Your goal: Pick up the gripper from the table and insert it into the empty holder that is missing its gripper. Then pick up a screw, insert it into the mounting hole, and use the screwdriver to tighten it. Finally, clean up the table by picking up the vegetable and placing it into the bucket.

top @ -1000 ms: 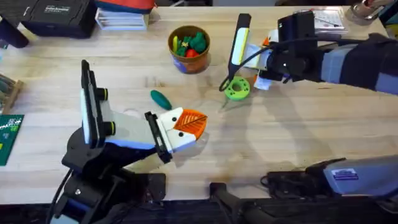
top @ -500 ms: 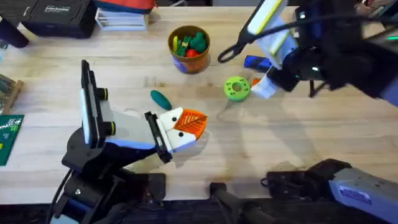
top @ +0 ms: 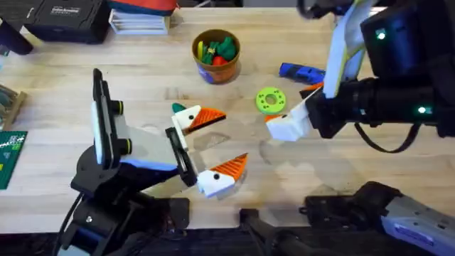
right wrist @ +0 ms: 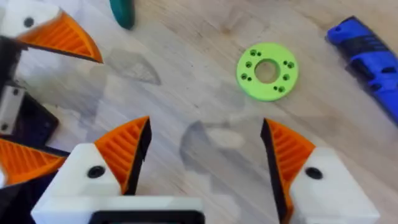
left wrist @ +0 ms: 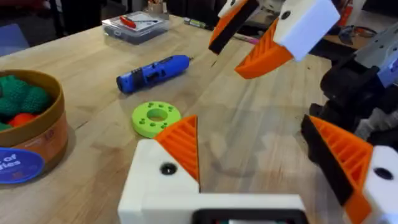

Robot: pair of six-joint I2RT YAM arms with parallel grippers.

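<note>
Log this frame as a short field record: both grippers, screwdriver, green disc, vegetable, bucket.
left gripper: open, orange-padded fingers spread above the table, holding nothing
right gripper: open, holding nothing, beside the green disc
screwdriver: blue, lying flat on the table, beyond the disc
green disc: flat on the table, between bucket and right gripper
vegetable: dark teal, on the table near the left gripper's upper finger, mostly hidden from overhead
bucket: upright, toy produce inside

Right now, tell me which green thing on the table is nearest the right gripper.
The bright round disc, beside the right gripper; the darker vegetable lies by the left gripper.
</note>
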